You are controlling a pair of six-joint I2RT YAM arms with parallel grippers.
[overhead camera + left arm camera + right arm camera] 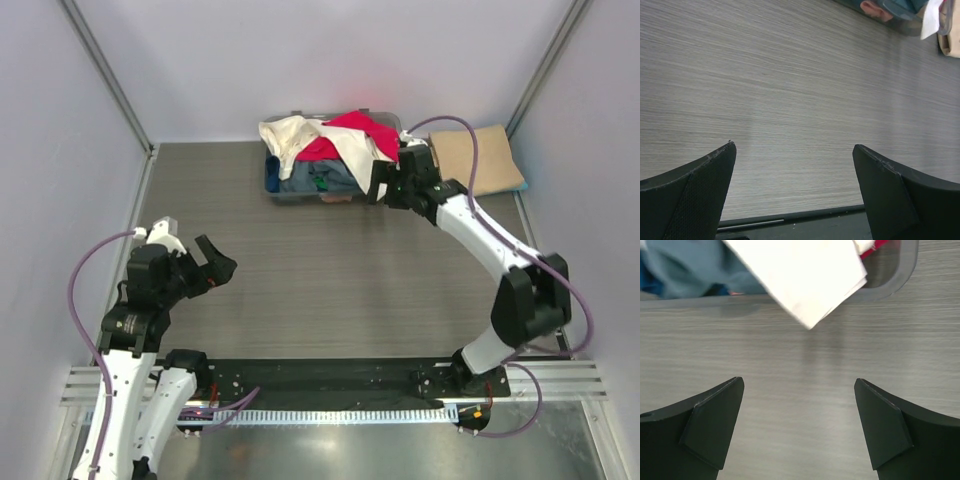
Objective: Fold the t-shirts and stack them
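A heap of t-shirts fills the grey tub at the back of the table: a cream-white one, a red one and a blue-grey one. A tan-beige shirt lies folded flat at the back right. My right gripper hovers open just in front of the tub's right end, holding nothing. In the right wrist view the cream-white shirt hangs over the tub rim, ahead of the right gripper. My left gripper is open over bare table at the left.
Grey wood-grain table top lies between the arms. Walls and slanted metal posts close in the left, back and right. The left wrist view shows the left gripper above bare table, the tub far off.
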